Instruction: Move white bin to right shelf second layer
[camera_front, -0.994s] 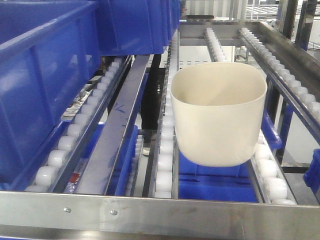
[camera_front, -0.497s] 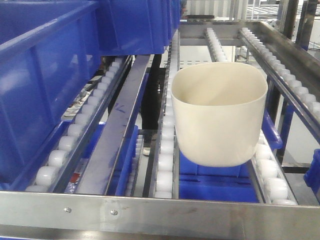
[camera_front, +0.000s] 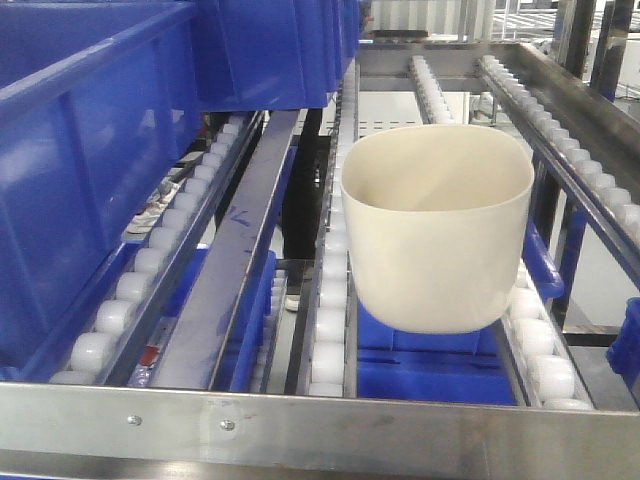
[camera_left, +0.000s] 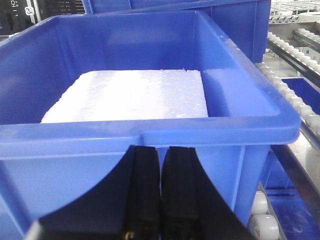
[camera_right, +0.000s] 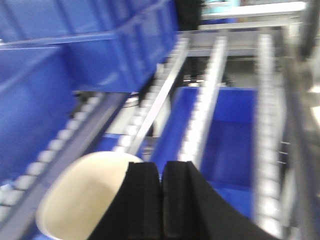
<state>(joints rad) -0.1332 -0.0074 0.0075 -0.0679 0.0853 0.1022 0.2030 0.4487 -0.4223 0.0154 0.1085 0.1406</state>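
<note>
Left pincer (camera_left: 160, 192): jaws closed, empty, lower centre of its view, facing a blue crate (camera_left: 150, 132). Right pincer (camera_right: 161, 200): closed, empty, above the white bin (camera_right: 85, 200). The white bin (camera_front: 437, 225) sits centre-right on the roller tracks (camera_front: 330, 330). Likely light, rigid, glossy and slippery; grip the rim wall.

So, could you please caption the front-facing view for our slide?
White bin resting on the sloped roller tracks beside blue crates.
</note>
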